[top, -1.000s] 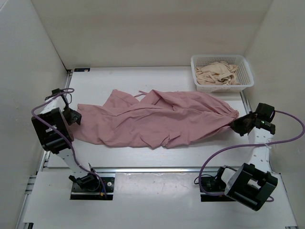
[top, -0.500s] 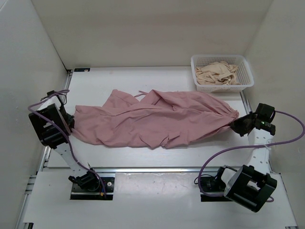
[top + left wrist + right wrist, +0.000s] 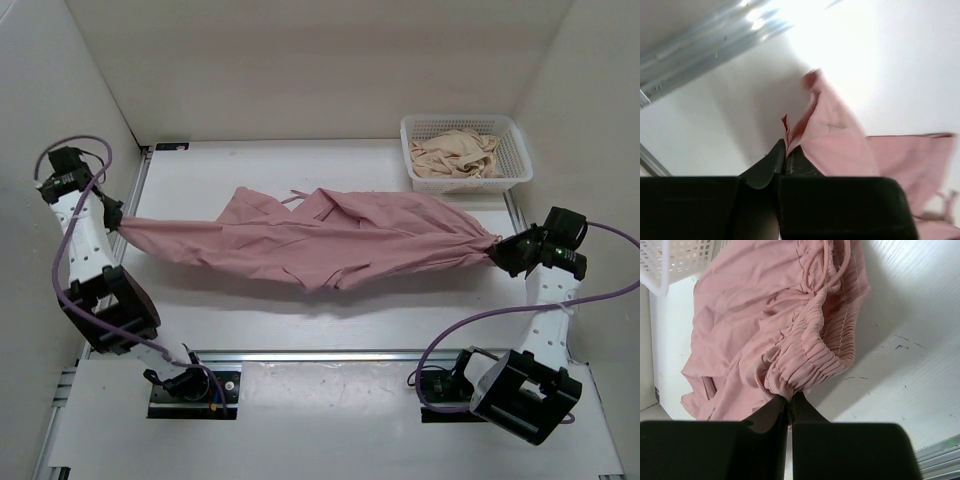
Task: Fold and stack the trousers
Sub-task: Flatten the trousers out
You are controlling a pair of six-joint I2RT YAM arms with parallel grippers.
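**A:** What do we fail to see of the trousers [image 3: 320, 240]?

**B:** From above, the left end effector [image 3: 117, 222] and right end effector [image 3: 497, 250] are small dark shapes at the two ends of the fabric, and we cannot read their fingertips there. The left wrist view is blurred and washed out by glare. Dark housings fill the bottom of both wrist views. The legs are bunched, so we cannot tell one from the other.

**A:** And the grips?

**B:** Up close, we see each pair of fingers pressed together on fabric. The left pinches a thin edge. The right pinches the gathered waistband, with a drawstring looping near it.

**A:** Where do they lie?

**B:** Across the middle of the desk [image 3: 350, 310], between the arms. They are dusty pink and pulled into a long creased band, narrow at both ends and wider in the middle. We cannot tell whether the middle touches the desk. A white basket [image 3: 520, 170] holding a beige garment [image 3: 455, 152] stands at the far right, apart from them.
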